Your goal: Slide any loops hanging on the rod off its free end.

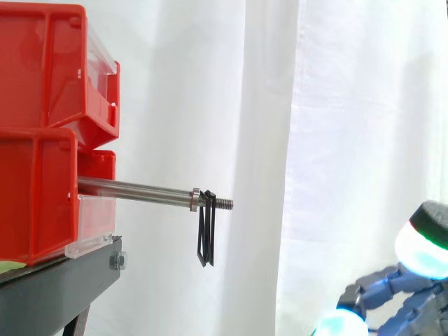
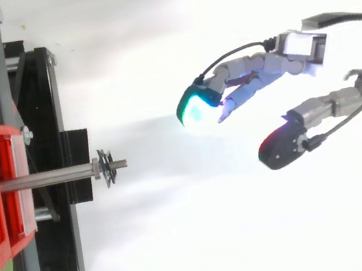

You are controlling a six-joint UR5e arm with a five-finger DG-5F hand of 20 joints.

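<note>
Rod (image 1: 133,189) is my reference: on my side view it sticks out level from the lower red bin (image 1: 35,203) and points away from the bins toward the white curtain (image 1: 336,105). A second red bin (image 1: 42,63) sits stacked above the rod, and both bins rest on the black bench (image 1: 56,287) below it.

Near the rod's free end I see a collar (image 1: 194,199), and just past it the threaded tip (image 1: 224,204). The black loops (image 1: 206,231) hang on the rod right beside the collar, on the tip side, and dangle straight down below the rod. I cannot tell how many there are. From the top view they show as a small dark bunch (image 2: 108,167) across the rod, with a short piece of tip beyond them.

The hand (image 2: 273,64) is well apart from the rod, out past its free end. Its fingers are loosely spread and hold nothing. One glowing green pad (image 2: 194,109) is the part nearest the rod, and a dark red-edged pad (image 2: 280,146) sits further back, with a clear gap between the two. In the side view the hand (image 1: 413,280) is lower than the rod. Nothing of the hand touches the rod or the loops.
</note>
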